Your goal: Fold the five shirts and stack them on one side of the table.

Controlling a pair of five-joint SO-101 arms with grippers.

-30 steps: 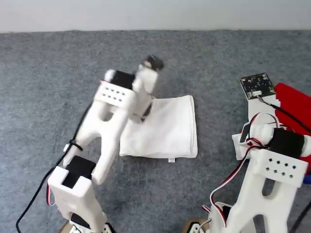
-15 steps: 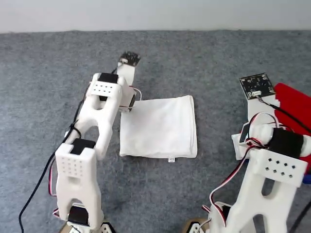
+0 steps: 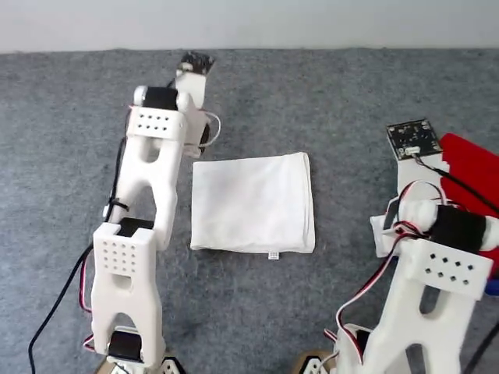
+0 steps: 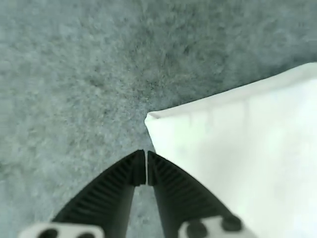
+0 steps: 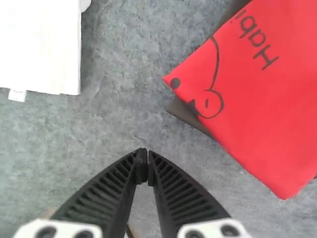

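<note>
A folded white shirt [image 3: 253, 204] lies flat in the middle of the grey table, with a small tag at its near edge. In the left wrist view my left gripper [image 4: 146, 166] is shut and empty, hovering just off a corner of the white shirt [image 4: 237, 158]. From above, the left arm [image 3: 160, 148] stands beside the shirt's far left corner. My right gripper [image 5: 147, 166] is shut with nothing in it, above bare carpet between the white shirt [image 5: 42, 44] and a folded red shirt [image 5: 257, 94]. The red shirt [image 3: 472, 175] lies at the table's right edge.
Grey carpet [image 3: 327, 101] covers the table up to a pale wall at the back. Under the red shirt a dark layer [image 5: 185, 113] peeks out. The right arm [image 3: 433, 257] stands at the near right.
My left arm has drawn back from over the white shirt toward the far left, leaving the shirt lying flat. The right arm has kept still.
</note>
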